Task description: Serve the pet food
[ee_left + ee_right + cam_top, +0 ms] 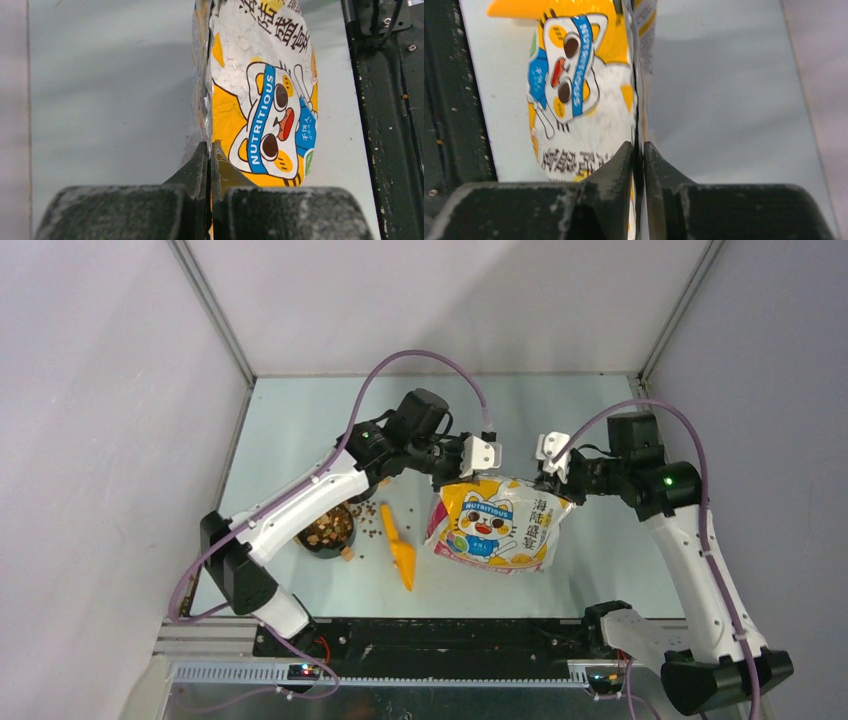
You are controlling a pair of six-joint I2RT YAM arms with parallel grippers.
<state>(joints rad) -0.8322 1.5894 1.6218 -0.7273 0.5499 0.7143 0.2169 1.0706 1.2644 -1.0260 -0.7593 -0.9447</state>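
Pet food (330, 527): brown and tan kibble heaped in a dark bowl (322, 554) on the left of the tabletop (300, 440), partly hidden under the left arm. A few loose pellets lie on the tabletop just beside the bowl, toward the scoop.

Orange scoop (400, 550): flat on the tabletop between bowl and bag, touching neither.

Printed bag (495, 525): cartoon cat face up, to the right of the scoop, held by its far edge at the left corner. Cannot tell whether its near edge rests on the tabletop.

Left end effector (447, 478): at the bag's far left corner. The wrist view shows the fingers pressed together on the thin top seam (209, 150).

Right end effector (553, 478): at the far right corner, fingers slightly open around the seam (638, 150), with the bag face (584, 90) to its left.
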